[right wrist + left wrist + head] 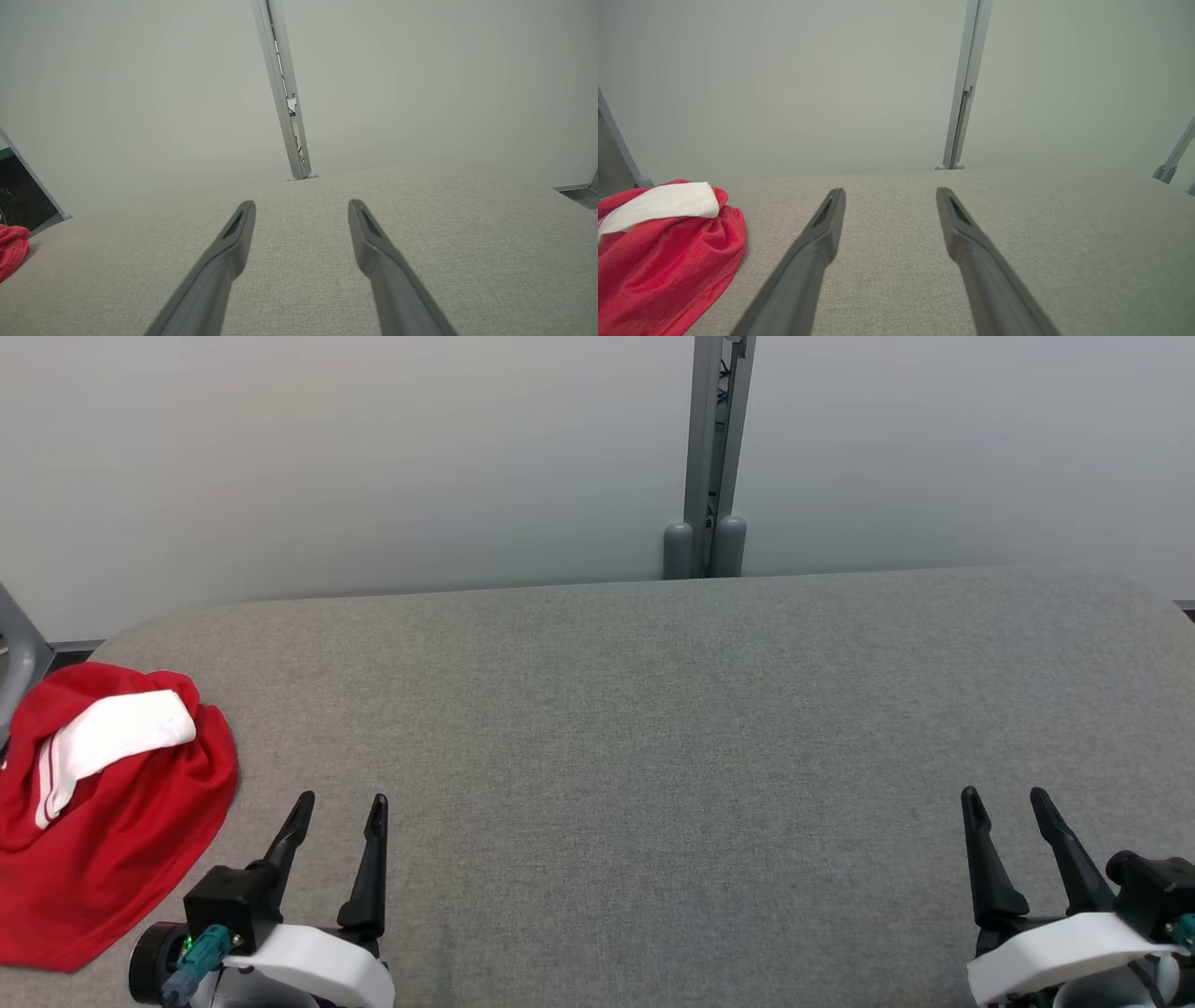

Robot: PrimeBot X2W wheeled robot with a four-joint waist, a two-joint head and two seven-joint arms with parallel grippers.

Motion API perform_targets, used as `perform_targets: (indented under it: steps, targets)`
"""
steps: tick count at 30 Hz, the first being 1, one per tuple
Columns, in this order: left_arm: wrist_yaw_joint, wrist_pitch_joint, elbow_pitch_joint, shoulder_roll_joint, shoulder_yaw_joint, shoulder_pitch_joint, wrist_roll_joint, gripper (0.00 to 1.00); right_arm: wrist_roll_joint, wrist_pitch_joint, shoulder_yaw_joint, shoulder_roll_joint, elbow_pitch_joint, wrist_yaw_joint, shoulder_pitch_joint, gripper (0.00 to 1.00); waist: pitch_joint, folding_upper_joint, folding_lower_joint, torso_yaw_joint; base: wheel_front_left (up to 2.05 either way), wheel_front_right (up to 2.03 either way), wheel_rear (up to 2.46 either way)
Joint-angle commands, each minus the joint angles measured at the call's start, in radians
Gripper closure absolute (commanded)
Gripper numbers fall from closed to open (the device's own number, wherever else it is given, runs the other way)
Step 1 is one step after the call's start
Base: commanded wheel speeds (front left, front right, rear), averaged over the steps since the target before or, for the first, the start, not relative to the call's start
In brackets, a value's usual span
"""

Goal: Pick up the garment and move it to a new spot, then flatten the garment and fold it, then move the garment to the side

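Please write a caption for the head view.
Crumpled red garment at the left edge of the table; left gripper and right gripper open, empty.

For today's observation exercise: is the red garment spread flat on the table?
No, the garment lies crumpled in a heap on the table.

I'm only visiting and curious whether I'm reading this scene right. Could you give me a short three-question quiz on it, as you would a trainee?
1. True or false: the red garment lies crumpled, apart from the left gripper.
2. Where on the grey table is the garment? A. far right; B. centre; C. left edge.
3. Fill in: the right gripper is ____ and holds nothing.

Key: 1. True. 2. C. 3. open.
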Motion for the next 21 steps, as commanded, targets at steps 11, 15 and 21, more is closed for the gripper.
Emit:
perform_targets:
  steps: [11, 15, 21]
  targets:
    - [0.016, -0.029, 0.009, 0.006, -0.009, 0.011, 0.08, 0.0, -0.085, -0.034, -0.005, 0.002, 0.011, 0.002, 0.002, 0.0, 0.0, 0.0, 0.0, 0.001, 0.0, 0.0, 0.0]
    - [0.017, -0.037, 0.016, 0.0, -0.003, 0.014, 0.091, 0.0, -0.102, -0.043, -0.005, 0.007, 0.0, 0.002, 0.004, 0.0, -0.002, 0.0, 0.0, 0.001, 0.0, 0.0, 0.0]
    - [0.018, -0.047, 0.02, -0.012, 0.015, 0.019, 0.096, 0.0, -0.116, -0.052, 0.003, 0.011, -0.013, 0.002, 0.01, 0.0, -0.001, 0.0, 0.0, 0.0, 0.0, 0.0, 0.0]
